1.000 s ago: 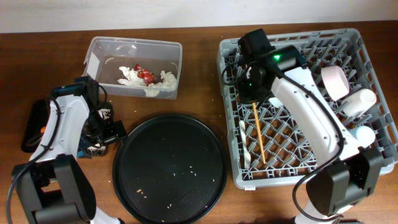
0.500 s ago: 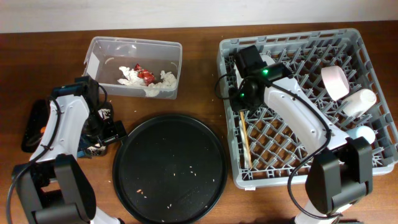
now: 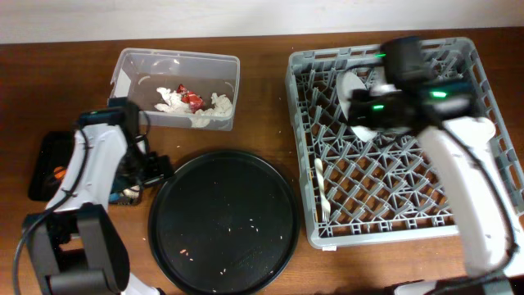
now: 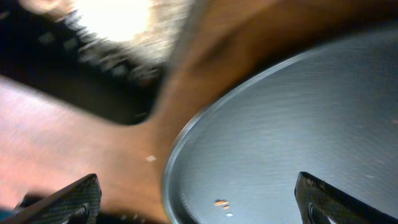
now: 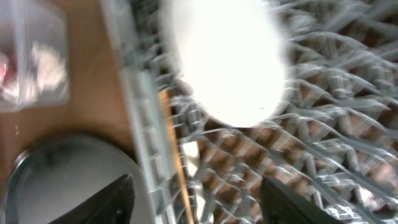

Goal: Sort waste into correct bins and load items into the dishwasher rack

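Note:
The grey dishwasher rack (image 3: 389,233) fills the right side. A white plate (image 3: 350,83) stands in its back left part and shows as a bright disc (image 5: 224,62) in the right wrist view. The white fork (image 3: 321,187) lies along the rack's left side, beside a thin orange-brown stick (image 5: 171,143). My right gripper (image 3: 360,113) hovers over the rack near the plate; it (image 5: 199,205) is open and empty. My left gripper (image 3: 152,169) is open and empty over the round tray's left rim (image 4: 177,155). The clear tub (image 3: 131,61) holds tissues (image 3: 173,102) and a red wrapper (image 3: 193,100).
The large round black tray (image 3: 221,221) lies at front centre with a few crumbs on it. A shallow black tray (image 3: 42,156) at the far left holds something orange (image 3: 56,172). My right arm crosses the rack's right half and hides what stands there.
My right gripper has opened, leaving the stick in the rack beside the fork, and the arm has swung away to the back right. My left gripper shifted slightly right.

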`<state>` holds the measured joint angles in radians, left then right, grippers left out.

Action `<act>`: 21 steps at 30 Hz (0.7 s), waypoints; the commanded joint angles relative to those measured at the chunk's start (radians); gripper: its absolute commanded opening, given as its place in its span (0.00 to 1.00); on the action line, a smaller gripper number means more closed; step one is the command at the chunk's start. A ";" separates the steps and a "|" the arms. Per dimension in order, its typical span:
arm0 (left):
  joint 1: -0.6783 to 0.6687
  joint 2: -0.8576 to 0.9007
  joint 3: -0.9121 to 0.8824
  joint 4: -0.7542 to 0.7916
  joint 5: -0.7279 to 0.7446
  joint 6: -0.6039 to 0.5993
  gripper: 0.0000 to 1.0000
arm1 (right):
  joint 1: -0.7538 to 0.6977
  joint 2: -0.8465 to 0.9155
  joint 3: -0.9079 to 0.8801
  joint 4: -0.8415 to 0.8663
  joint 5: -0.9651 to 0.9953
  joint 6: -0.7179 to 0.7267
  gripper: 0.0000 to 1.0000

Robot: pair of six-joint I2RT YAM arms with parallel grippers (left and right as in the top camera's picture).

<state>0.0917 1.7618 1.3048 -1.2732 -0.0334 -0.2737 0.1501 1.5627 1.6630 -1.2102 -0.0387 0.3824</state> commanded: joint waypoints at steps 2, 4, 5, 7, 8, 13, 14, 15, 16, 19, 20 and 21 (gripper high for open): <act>-0.196 -0.008 0.009 0.058 0.113 0.144 0.99 | -0.176 -0.023 0.007 -0.083 -0.096 -0.195 0.80; -0.281 -0.008 0.010 0.048 0.117 0.201 0.99 | -0.225 -0.023 0.002 -0.098 -0.172 -0.307 0.80; -0.305 -0.008 0.018 0.026 0.116 0.200 0.99 | -0.246 -0.023 0.002 -0.113 -0.220 -0.368 0.82; -0.301 -0.016 0.044 -0.002 0.158 0.200 0.99 | -0.291 -0.023 -0.006 -0.146 -0.235 -0.397 0.92; -0.282 -0.028 0.052 -0.002 0.177 0.200 0.99 | -0.306 -0.024 -0.017 -0.153 -0.237 -0.397 0.94; -0.114 -0.204 0.054 -0.041 0.213 0.200 0.99 | -0.350 -0.130 -0.208 -0.077 -0.238 -0.401 0.98; -0.106 -0.246 0.051 -0.040 0.211 0.201 0.99 | -0.350 -0.180 -0.277 -0.032 -0.238 -0.400 0.98; -0.103 -0.332 0.037 -0.019 0.209 0.201 0.99 | -0.350 -0.261 -0.373 0.025 -0.238 -0.400 0.98; -0.104 -0.410 0.012 0.013 0.208 0.201 0.99 | -0.350 -0.326 -0.445 0.061 -0.238 -0.397 0.98; -0.104 -0.654 -0.098 0.108 0.144 0.200 0.99 | -0.350 -0.531 -0.618 0.146 -0.238 -0.345 0.98; -0.103 -0.744 -0.138 0.128 0.134 0.200 0.99 | -0.350 -0.640 -0.676 0.165 -0.238 -0.343 0.98; -0.104 -0.873 -0.197 0.155 0.123 0.199 0.99 | -0.350 -0.722 -0.706 0.168 -0.238 -0.344 0.98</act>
<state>-0.0143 1.0782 1.2156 -1.1576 0.1303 -0.0925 -0.1940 0.9867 1.0222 -1.0496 -0.2653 0.0231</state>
